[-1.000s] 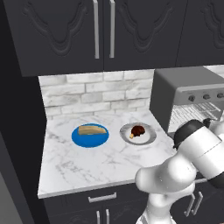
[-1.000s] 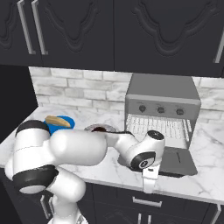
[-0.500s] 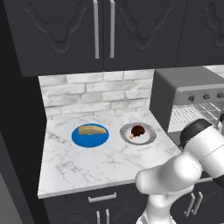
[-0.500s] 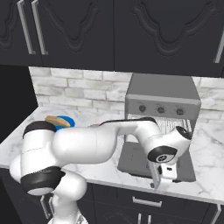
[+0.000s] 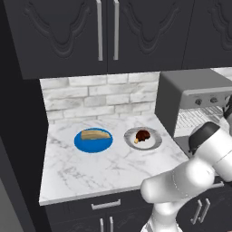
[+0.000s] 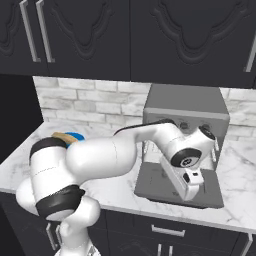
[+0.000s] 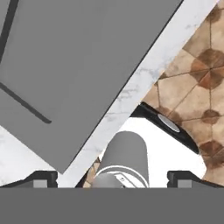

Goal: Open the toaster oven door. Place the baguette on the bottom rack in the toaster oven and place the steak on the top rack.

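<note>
With the toaster oven door [image 6: 177,187] lying open | gripper [image 6: 192,192] spread, empty above it | baguette [image 5: 94,134], steak [image 5: 142,136] wait on plates left of toaster oven [image 5: 192,102] | both unplaced

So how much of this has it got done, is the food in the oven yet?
Not yet. Done: the toaster oven door lies folded down flat on the counter, showing the racks inside the toaster oven. In hand: nothing; the gripper hangs open over the door. Left: the baguette sits on its blue plate and the steak on its grey plate, both untouched.
</note>
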Tool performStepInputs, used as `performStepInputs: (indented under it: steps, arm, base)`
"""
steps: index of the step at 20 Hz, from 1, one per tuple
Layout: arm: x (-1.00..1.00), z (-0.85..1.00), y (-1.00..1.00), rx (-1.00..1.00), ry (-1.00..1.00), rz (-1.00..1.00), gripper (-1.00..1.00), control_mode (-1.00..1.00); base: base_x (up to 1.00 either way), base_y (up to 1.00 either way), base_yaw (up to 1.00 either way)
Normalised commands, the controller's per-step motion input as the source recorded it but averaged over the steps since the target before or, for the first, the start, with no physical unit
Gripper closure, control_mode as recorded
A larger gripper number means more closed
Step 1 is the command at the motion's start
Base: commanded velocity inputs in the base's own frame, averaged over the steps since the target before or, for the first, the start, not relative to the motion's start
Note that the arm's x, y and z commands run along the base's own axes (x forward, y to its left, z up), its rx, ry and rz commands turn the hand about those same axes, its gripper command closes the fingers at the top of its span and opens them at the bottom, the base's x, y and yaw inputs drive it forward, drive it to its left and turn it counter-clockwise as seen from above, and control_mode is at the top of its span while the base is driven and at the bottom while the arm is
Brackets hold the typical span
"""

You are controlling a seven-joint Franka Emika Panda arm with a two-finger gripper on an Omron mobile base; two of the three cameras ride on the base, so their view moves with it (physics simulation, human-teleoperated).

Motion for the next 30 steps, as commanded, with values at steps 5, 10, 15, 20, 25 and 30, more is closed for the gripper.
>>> performStepInputs:
  steps: [5, 10, 15, 20, 25, 30]
  arm:
    - [0.15, -0.15, 0.36, -0.08, -0.38, 0.23, -1.0, -1.0]
    - [0.3, -0.17, 0.32, -0.2, -0.24, 0.13, -1.0, -1.0]
    - [0.41, -0.03, 0.24, -0.28, -0.06, 0.01, -1.0, -1.0]
    - [0.3, -0.01, -0.01, -0.16, -0.06, 0.19, -1.0, -1.0]
    - [0.14, 0.05, -0.17, 0.0, -0.01, 0.4, -1.0, -1.0]
    - [0.0, 0.07, -0.29, 0.0, -0.11, 0.63, -1.0, -1.0]
  base:
    - [0.0, 0.0, 0.0]
    - [0.0, 0.0, 0.0]
    - [0.0, 0.0, 0.0]
    - [0.0, 0.0, 0.0]
    - [0.0, 0.0, 0.0]
    - [0.0, 0.0, 0.0]
